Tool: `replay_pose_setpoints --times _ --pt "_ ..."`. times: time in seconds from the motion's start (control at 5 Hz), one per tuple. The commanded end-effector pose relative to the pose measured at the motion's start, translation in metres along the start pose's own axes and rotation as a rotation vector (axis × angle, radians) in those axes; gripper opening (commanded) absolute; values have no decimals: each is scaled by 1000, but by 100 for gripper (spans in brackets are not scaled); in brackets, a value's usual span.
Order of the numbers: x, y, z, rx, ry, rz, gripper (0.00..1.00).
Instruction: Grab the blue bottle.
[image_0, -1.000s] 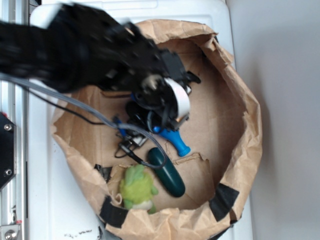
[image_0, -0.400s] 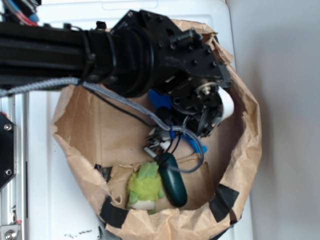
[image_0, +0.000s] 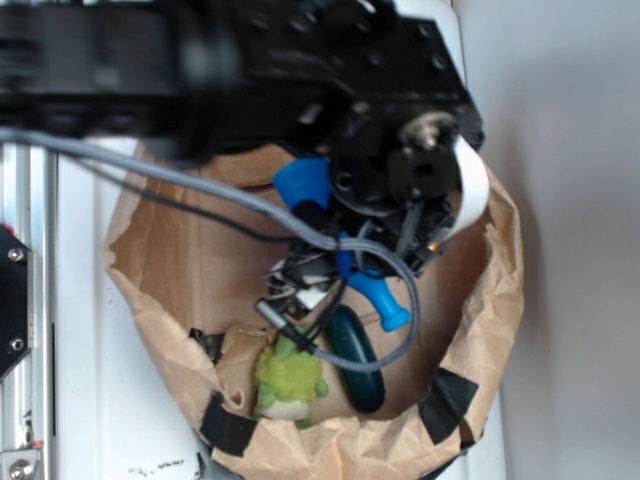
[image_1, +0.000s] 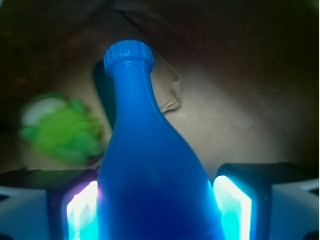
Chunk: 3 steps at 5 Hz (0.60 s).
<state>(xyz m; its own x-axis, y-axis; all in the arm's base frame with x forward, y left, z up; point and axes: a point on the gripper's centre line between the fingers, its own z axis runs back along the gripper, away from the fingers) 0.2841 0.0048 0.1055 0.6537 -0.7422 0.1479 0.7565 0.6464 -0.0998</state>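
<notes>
The blue bottle (image_1: 150, 165) fills the wrist view, its wide body between the two lit pads and its capped neck pointing away from the camera. My gripper (image_1: 157, 205) is shut on the bottle's body, with both pads against its sides. In the exterior view the bottle (image_0: 385, 295) shows under the black arm, body end up left and neck slanting down to the right, over the floor of the brown paper bag (image_0: 495, 300). The arm hides the gripper's fingers there.
A dark green oblong object (image_0: 356, 348) and a green plush toy (image_0: 288, 375) lie at the bag's near side. Grey cables (image_0: 400, 330) loop down over them. The bag's crumpled walls ring the arm; a white surface (image_0: 90, 380) lies to the left.
The arm has swung right and risen toward the camera. The blue bottle, which lay on the bag floor, now sits between the fingers and has shifted with them.
</notes>
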Motion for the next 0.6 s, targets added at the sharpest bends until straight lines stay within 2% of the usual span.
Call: replay_pose_setpoints --times 0.0,0.2,0.4 --pt "-2 -5 44 29 43 501 0" --pt "-4 -12 54 28 43 544 0" --pt "-11 -9 57 7 64 570 0"
